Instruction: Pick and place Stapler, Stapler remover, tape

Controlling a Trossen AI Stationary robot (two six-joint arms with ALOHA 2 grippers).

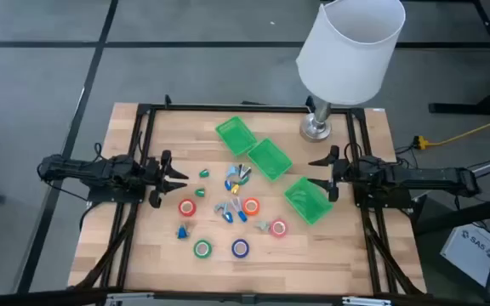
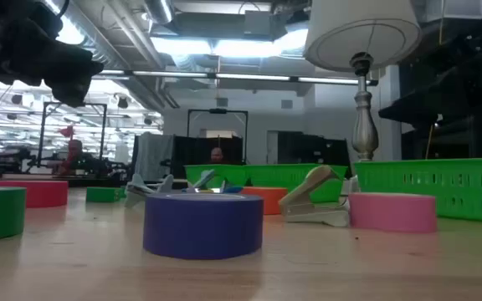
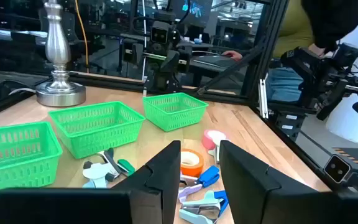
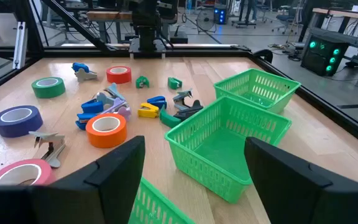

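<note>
Both hands, the left hand (image 1: 179, 178) part-open and the right hand (image 1: 314, 171) part-open too, are held empty at the tabletop (image 1: 143, 246) sides, while tape (image 1: 187, 206) and staplers (image 1: 240, 177) are scattered mid-table and three green trays (image 1: 269, 159) are left unfilled, nothing placed yet

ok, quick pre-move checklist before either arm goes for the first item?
1. Right gripper open and empty: ok, fingers apart, nothing between them.
2. Left gripper empty: ok, nothing between the fingers, which stand apart.
3. Three green trays upright, nothing seen in them: ok.
4. Tape rolls lying flat and apart: ok, e.g. blue roll, green roll.
5. Middle pile of staplers and removers separable: cannot tell, items crowd together.
6. Lamp off the pick paths: ok, it stands at the table's far edge.
</note>
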